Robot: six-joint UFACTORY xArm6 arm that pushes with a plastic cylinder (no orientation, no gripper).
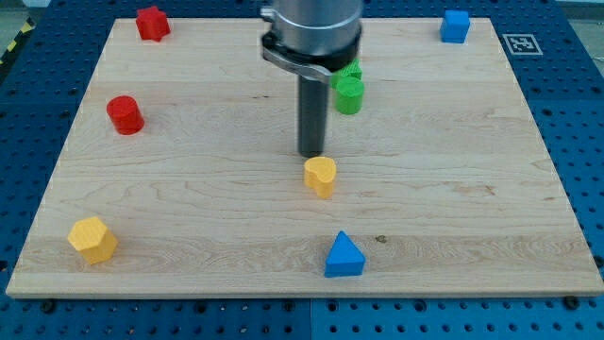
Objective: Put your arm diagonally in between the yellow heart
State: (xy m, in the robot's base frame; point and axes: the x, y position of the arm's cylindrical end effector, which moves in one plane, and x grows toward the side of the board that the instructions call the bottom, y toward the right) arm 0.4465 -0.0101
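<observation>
The yellow heart lies near the middle of the wooden board. My tip stands just above it in the view, slightly to its left, very close to or touching its upper edge. The dark rod rises from the tip to the arm's grey body at the view's top centre.
A green block sits partly behind the arm, to the tip's upper right. A blue triangle lies below the heart. A yellow hexagon is bottom left, a red cylinder left, a red block top left, a blue cube top right.
</observation>
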